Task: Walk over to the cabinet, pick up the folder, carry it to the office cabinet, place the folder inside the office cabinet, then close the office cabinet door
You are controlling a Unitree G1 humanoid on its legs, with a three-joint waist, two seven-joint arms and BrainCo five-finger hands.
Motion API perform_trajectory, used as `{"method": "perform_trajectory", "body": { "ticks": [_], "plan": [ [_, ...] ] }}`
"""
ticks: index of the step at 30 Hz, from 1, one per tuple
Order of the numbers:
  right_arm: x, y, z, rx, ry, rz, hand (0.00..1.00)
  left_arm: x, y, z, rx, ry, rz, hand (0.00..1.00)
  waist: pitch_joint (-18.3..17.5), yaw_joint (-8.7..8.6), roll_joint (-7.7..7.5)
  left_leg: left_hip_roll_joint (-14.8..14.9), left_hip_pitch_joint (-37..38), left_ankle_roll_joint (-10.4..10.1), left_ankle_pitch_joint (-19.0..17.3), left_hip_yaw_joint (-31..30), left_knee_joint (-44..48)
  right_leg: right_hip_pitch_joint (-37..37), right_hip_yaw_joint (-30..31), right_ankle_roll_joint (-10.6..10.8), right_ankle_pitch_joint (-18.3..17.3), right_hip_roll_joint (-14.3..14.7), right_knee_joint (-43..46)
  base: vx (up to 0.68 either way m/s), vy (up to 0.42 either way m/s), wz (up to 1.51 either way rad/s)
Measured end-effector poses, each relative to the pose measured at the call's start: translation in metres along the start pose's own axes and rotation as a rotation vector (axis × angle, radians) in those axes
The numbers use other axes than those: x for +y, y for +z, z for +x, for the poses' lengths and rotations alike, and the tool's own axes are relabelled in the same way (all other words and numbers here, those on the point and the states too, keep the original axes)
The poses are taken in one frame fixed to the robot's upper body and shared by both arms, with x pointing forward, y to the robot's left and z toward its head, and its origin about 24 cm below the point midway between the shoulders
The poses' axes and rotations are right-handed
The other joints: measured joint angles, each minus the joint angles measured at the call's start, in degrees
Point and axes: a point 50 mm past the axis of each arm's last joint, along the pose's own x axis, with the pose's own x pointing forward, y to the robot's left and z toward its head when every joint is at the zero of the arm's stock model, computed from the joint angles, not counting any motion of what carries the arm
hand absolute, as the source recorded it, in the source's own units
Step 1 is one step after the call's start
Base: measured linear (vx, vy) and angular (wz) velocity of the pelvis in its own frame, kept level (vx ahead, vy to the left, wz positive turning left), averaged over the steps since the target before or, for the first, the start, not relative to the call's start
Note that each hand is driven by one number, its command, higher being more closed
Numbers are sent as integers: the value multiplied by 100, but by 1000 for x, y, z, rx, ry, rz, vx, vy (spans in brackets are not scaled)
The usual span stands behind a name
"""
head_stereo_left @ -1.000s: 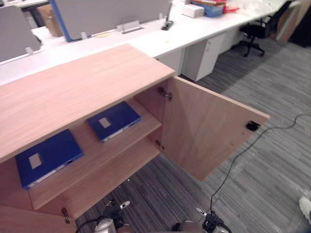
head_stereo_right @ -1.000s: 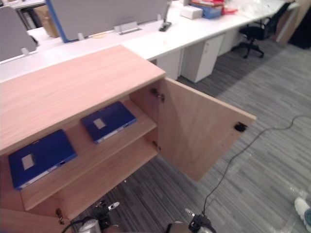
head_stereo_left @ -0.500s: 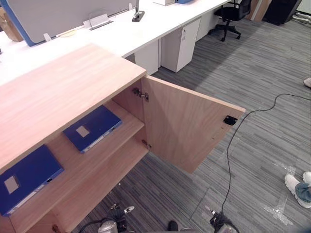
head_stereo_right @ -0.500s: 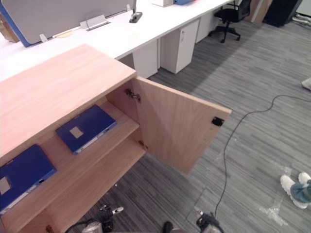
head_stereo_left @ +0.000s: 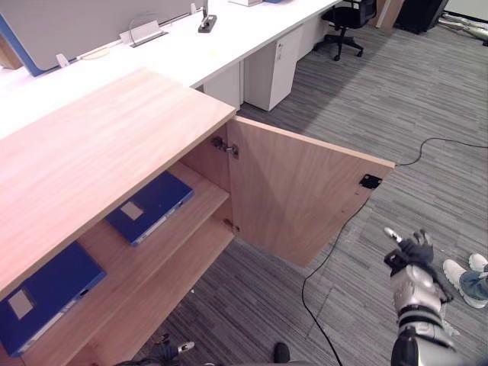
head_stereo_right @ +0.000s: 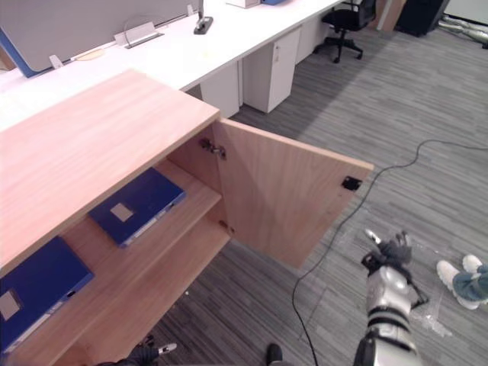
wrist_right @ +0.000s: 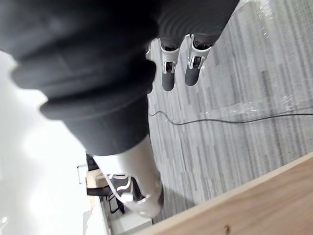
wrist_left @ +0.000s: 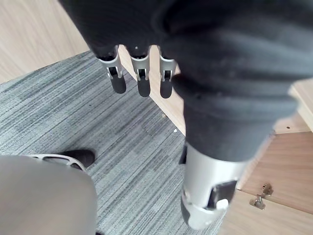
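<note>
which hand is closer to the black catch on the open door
Right. The right hand hovers past the door's free edge, near the catch; the left hand hangs low by the cabinet front, hinge side.

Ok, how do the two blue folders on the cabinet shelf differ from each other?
The right-hand blue folder lies near the open door, by its hinges; the left-hand blue folder lies toward the other end of the upper shelf. The right-hand one shows whole; the left-hand one is partly cut off by the left edge of the picture. Both lie flat, each with a pale label.
</note>
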Motion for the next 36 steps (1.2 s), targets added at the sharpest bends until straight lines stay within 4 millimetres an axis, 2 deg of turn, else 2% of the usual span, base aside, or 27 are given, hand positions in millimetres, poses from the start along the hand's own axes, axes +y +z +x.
{"method": "perform_trajectory", "body": {
  "ticks": [1, 2, 4, 7, 9, 12, 18, 27, 31, 32, 33, 36],
  "plan": [
    [15, 11, 5, -23, 43, -23, 0, 2, -3, -1, 7, 3, 9, 0, 16, 2, -4, -19, -10, 28, -4, -15, 11, -1, -4, 1, 8, -19, 0, -55, 51, 3],
    [19, 14, 5, -28, 54, -29, 0, 2, -3, -1, 8, 3, 11, 0, 21, 3, -3, -23, -13, 34, -6, -19, 15, -1, -6, 0, 10, -23, 0, -56, 43, 5],
    [46, 31, 9, -65, 143, -73, 0, 3, -6, -1, 15, 5, 21, 0, 108, 21, 9, -49, -67, 74, -29, -67, 102, -2, -37, -1, 25, -60, 1, -57, 36, 8],
    [70, 40, 10, -78, 226, -116, 0, 6, -14, -2, 51, 12, 40, 0, 133, 45, 5, -57, -79, 83, -31, -115, 106, -1, -68, -18, 40, -68, 1, -47, 29, 9],
    [71, 44, 13, -71, 201, -147, 0, 9, -21, -4, 75, 30, 32, 0, 140, 82, -3, -57, -100, 92, -34, -163, 106, -3, -107, -43, 59, -69, -2, -24, 20, 8],
    [81, 50, 14, -82, 226, -190, 0, 12, -28, -5, 108, 54, 3, 0, 153, 49, 5, -55, -143, 98, -33, -164, 110, -24, -101, -64, 185, -58, -92, -19, 14, -7],
    [96, 74, 17, -109, 234, -169, 0, 13, -31, -5, 121, 67, -3, 0, 214, 17, 15, -58, -145, 105, -28, -191, 122, -27, -105, -67, 225, -58, -93, -50, 7, -3],
    [101, 87, 19, -130, 250, -200, 0, 15, -32, -6, 114, 68, -1, 0, 287, 24, 16, -64, -249, 115, 7, -308, 150, -66, -143, -67, 226, -54, -93, -69, -14, 2],
    [104, 88, 17, -170, 339, -505, 0, 19, -38, -8, 128, 73, 11, 0, 303, -68, 6, -46, -298, 114, 6, -307, 186, -113, -121, -56, 233, -35, -92, -53, -18, -6],
    [105, 93, 16, -208, 395, -691, 0, 22, -40, -8, 138, 72, 29, 0, 308, -132, -2, -35, -314, 113, 6, -298, 190, -140, -97, -44, 241, -21, -92, -64, -18, -12],
    [105, 95, 14, -229, 430, -779, 0, 24, -40, -8, 139, 71, 42, 0, 314, -150, -12, -25, -324, 112, 5, -282, 198, -158, -60, -39, 244, -10, -91, -60, -19, -14],
    [109, 96, 4, -286, 557, -972, 0, 28, -42, -9, 145, 76, 44, 0, 339, -175, -62, 44, -334, 85, -6, -167, 203, -239, 133, -27, 279, 68, -92, -49, -27, -28]
  ]
}}
